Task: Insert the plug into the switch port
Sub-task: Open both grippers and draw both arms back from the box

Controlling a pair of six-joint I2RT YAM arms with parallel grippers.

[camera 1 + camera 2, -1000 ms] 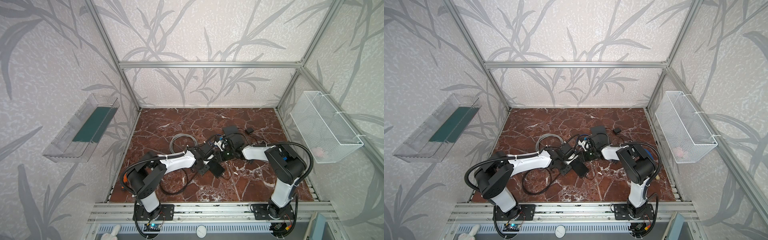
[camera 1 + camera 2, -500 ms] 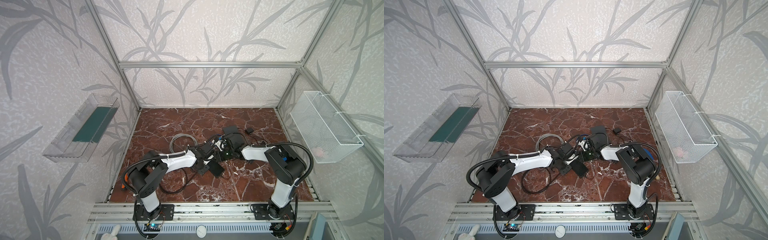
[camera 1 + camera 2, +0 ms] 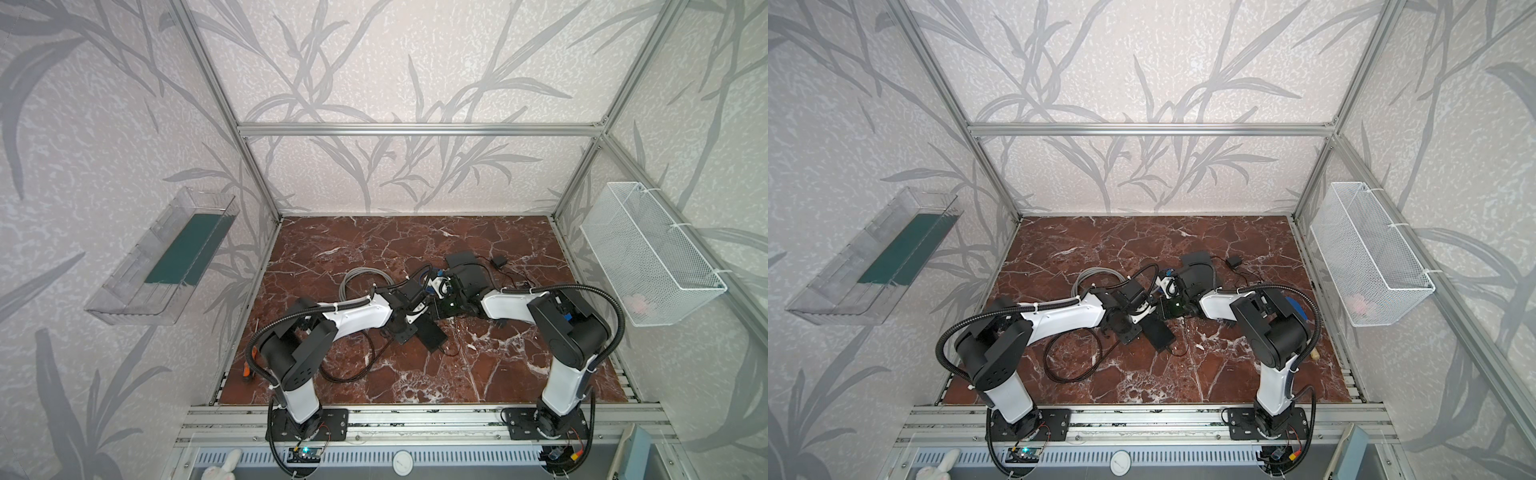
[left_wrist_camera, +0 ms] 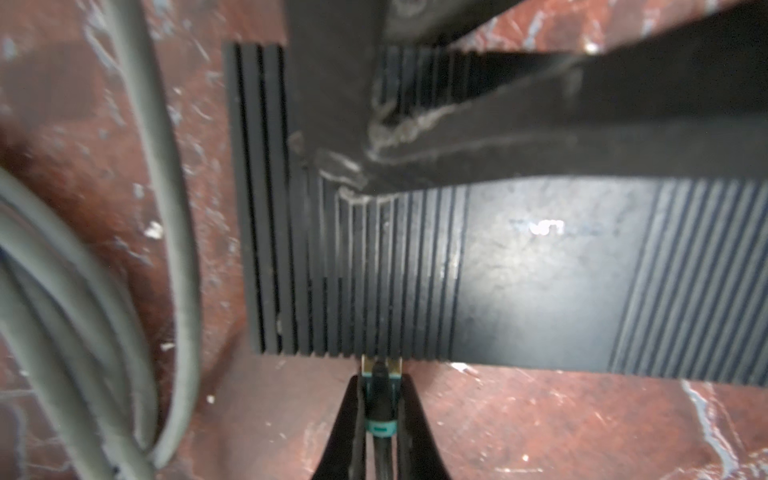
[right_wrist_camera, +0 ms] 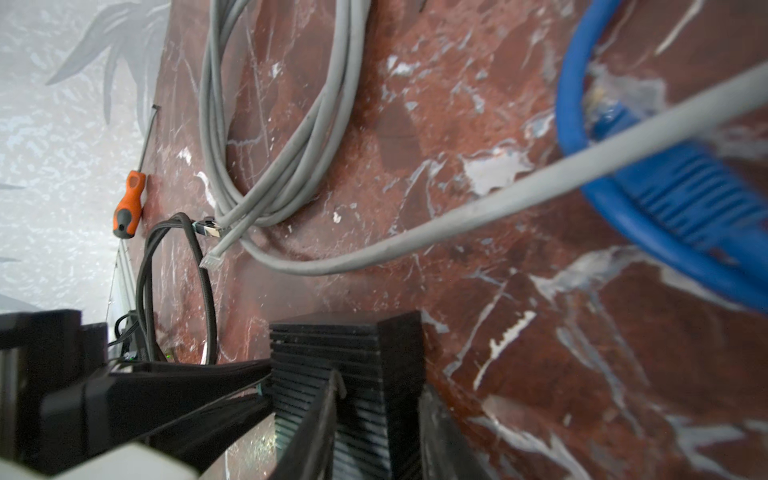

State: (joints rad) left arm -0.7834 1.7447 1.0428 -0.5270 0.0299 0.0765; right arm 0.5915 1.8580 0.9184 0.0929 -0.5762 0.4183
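Note:
The switch (image 4: pixel 540 270) is a black ribbed box lying on the red marble floor, in both top views at mid-floor (image 3: pixel 431 337) (image 3: pixel 1158 332). My left gripper (image 4: pixel 380 376) is shut on the plug (image 4: pixel 377 395), which has a teal collar on a black cable. The plug's gold tip meets the switch's side edge; the port itself is hidden. My right gripper (image 5: pixel 380 386) is shut on the switch (image 5: pixel 353 345), one finger on its ribbed top and one along its side. Its fingers (image 4: pixel 582 124) cross the switch in the left wrist view.
A grey cable coil (image 3: pixel 365 278) and a blue cable (image 5: pixel 665 208) lie behind the switch. A black cable loop (image 3: pixel 353 361) lies in front. An orange screwdriver (image 5: pixel 129 203) lies by the left wall. Another black box (image 3: pixel 461 259) sits further back. A wire basket (image 3: pixel 648 257) hangs on the right wall.

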